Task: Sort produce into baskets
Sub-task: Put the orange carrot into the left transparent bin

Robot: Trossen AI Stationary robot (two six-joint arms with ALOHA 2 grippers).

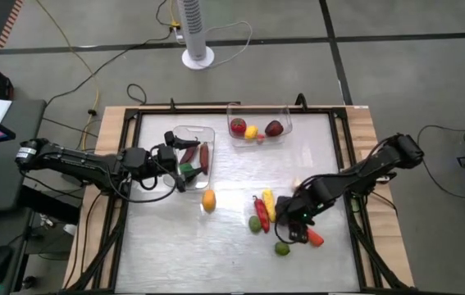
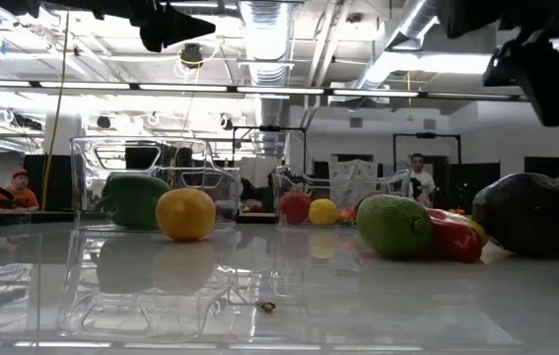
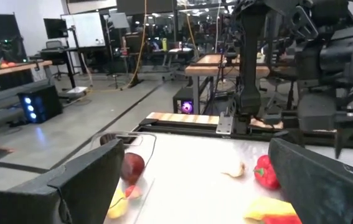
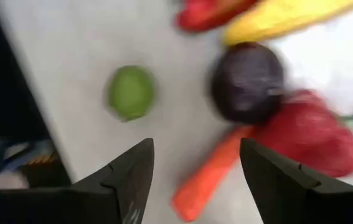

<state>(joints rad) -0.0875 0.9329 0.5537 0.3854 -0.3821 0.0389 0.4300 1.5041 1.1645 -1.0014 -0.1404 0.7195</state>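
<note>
my right gripper (image 4: pixel 192 171) hangs partly open over the heap on the worktop (image 1: pixel 216 246), the carrot (image 4: pixel 208 174) lying between its fingers. i should drop straight, close mid-length, and avoid nudging the dark purple piece (image 4: pixel 248 81). my left gripper (image 1: pixel 184 179) waits open beside the near basket (image 1: pixel 209 131).

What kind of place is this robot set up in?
Probably a robotics lab or workshop: bare ducts and pipes on the ceiling, other workbenches with monitors, and cables trailing over a concrete floor.
</note>
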